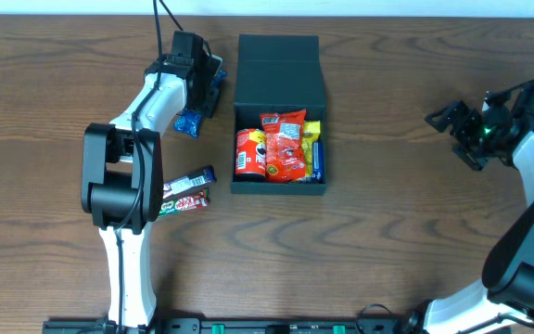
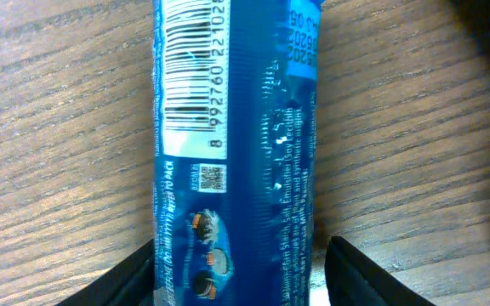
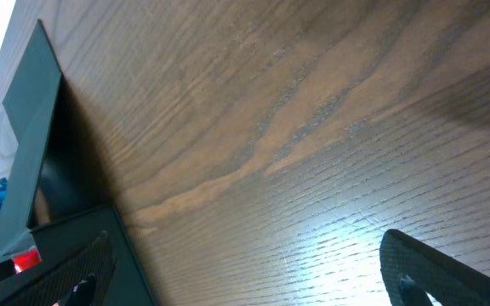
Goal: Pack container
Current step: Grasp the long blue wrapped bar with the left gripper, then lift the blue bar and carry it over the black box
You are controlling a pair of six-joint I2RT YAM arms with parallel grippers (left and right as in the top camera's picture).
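Container [image 1: 279, 70] lid open, snacks inside, just beside left claw [image 2: 236, 285], its fingers straddling a blue packet [image 2: 236, 170], grip impossible to tell, right claw [image 1: 457, 137] released, well apart.

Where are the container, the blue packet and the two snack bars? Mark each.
container [image 1: 279, 72], overhead view, on its open lid flap.
blue packet [image 2: 232, 161], left wrist view, wrapper's middle.
snack bars [image 1: 191, 178], overhead view, on the upper bar.

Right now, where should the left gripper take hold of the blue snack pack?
Across its narrow width, coming straight down. The blue snack pack lies flat on the table, long and slim, with the left gripper open astride its long edges.
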